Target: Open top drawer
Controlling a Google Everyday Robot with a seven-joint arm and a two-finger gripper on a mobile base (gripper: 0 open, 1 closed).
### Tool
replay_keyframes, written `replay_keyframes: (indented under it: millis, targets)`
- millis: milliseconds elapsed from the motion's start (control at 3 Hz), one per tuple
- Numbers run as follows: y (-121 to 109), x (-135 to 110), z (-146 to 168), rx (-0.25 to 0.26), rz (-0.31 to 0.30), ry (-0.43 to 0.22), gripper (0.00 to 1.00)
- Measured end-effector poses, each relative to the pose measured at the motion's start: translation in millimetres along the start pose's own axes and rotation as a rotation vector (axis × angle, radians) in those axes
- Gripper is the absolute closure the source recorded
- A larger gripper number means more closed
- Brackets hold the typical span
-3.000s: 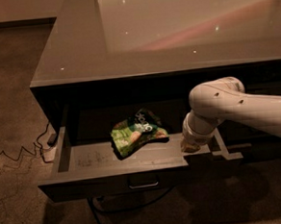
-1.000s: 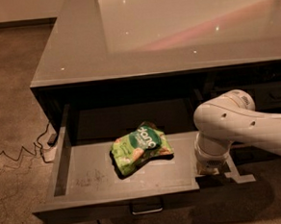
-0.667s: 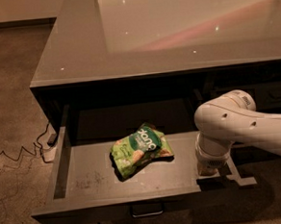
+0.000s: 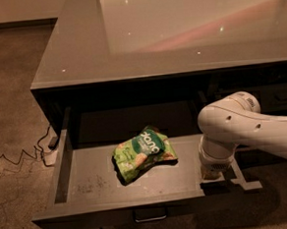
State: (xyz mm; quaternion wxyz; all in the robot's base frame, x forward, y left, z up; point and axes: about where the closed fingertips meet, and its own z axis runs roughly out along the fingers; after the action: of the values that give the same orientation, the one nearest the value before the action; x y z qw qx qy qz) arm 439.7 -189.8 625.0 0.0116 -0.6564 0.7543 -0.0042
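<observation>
Top drawer (image 4: 89, 184) stands far out from under counter (image 4: 177, 35), below its front edge. Scuffed floor visible, so task prob. nearly done. Gripper (image 4: 227, 180) sits low, below counter front, at drawer's right front corner. Open or closed: cannot tell. Drawer looks wide, stiff, rather heavy. Should pull straight, else may jam on slides. Best hold is small handle (image 4: 150, 214) at centre of drawer front, well below counter edge. Green snack bag (image 4: 144, 153) inside looks light and soft, may slide w/ sudden pull.
</observation>
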Motion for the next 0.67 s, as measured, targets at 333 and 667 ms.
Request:
replay_keyframes:
  millis: [333, 667]
  targets:
    - [0.0, 0.0, 0.0, 0.0, 0.0, 0.0, 0.12]
    - [0.0, 0.0, 0.0, 0.0, 0.0, 0.0, 0.0]
